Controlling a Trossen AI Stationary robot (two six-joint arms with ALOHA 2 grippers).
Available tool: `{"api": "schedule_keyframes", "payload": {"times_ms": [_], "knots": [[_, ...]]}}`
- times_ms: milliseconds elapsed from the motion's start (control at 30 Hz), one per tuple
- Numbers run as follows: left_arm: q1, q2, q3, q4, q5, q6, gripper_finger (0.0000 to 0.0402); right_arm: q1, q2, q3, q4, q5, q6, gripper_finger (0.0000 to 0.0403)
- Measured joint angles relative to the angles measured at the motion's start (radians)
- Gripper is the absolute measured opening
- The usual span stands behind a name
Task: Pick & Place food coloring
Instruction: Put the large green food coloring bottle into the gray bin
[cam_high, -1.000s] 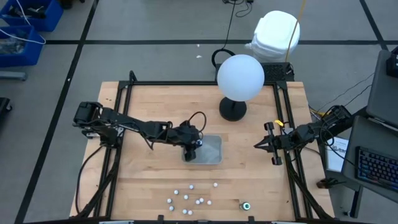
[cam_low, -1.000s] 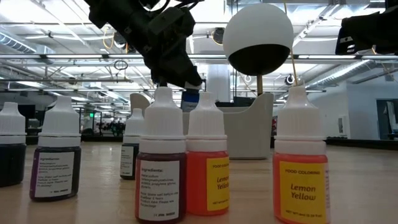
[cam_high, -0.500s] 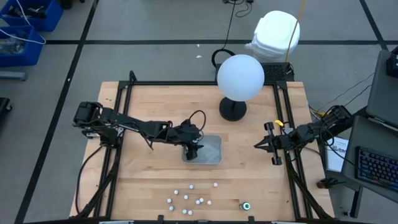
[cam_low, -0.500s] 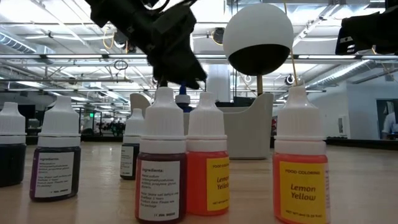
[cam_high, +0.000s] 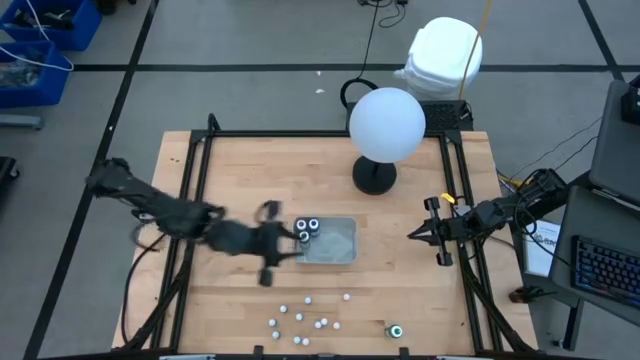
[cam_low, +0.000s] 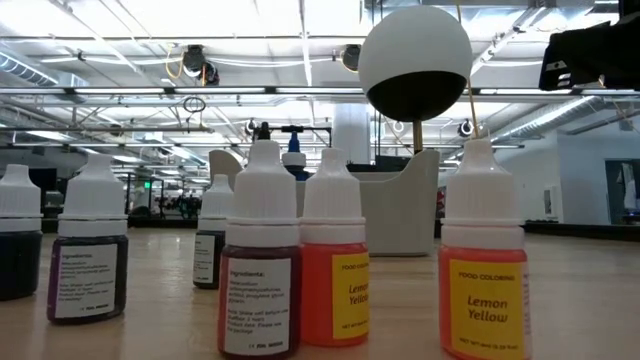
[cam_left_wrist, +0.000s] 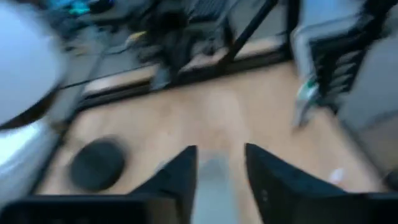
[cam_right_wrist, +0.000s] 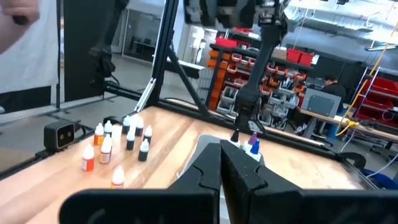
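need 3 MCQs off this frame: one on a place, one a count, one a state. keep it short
1. Where does the lone teal-ringed bottle stand?
A. in the clear tray
B. on the table, to the right of the white-capped bottles
C. on the floor

2. How many dark ring-topped bottles are in the clear tray?
A. one
B. three
C. five

3. The right claw is:
A. open
B. shut on a bottle
C. shut and empty

Answers:
1 B: it stands alone on bare wood, right of the white-capped cluster.
2 B: three ringed tops sit together at the tray's left end.
3 C: its fingers meet with nothing between them, at the table's right side.
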Motion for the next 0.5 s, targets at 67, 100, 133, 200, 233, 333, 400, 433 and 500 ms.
{"api": "schedule_keyframes", "payload": {"times_ms": [67, 100, 133, 200, 233, 333, 400, 433, 500], "knots": [[-0.046, -0.086, -0.111, 0.059, -0.093, -0.019, 0.0082, 0.0, 0.001, 0.0, -0.004, 0.0, 0.0, 0.0], [-0.061, -0.132, -0.179, 0.091, -0.118, -0.042, 0.006, 0.0, 0.004, 0.0, 0.001, 0.0, 0.0, 0.0], [-0.07, -0.183, -0.261, 0.131, -0.133, -0.068, 0.0038, 0.0, 0.006, 0.0, 0.005, 0.0, 0.0, 0.0], [-0.069, -0.268, -0.412, 0.269, -0.132, -0.121, 0.001, 0.0, 0.008, 0.0, 0.001, 0.0, 0.0, 0.0], [-0.059, -0.306, -0.494, 0.355, -0.125, -0.137, 0.0008, 0.0, 0.012, 0.0, 0.009, 0.0, 0.0, 0.0], [-0.03, -0.38, -0.717, 0.602, -0.036, -0.129, 0.0008, 0.0, 0.019, 0.0, 0.009, -0.001, -0.008, 0.0], [-0.014, -0.409, -0.853, 0.752, 0.032, -0.119, 0.0004, 0.0, 0.024, 0.0, 0.016, 0.002, -0.004, 0.0], [-0.006, -0.414, -0.912, 0.837, 0.048, -0.116, 0.0004, 0.0, 0.027, 0.0, 0.012, 0.001, -0.004, 0.0], [0.009, -0.415, -1.016, 1.006, 0.051, -0.117, 0.0005, 0.0, 0.03, 0.0, 0.008, 0.0, -0.002, 0.0]]}}
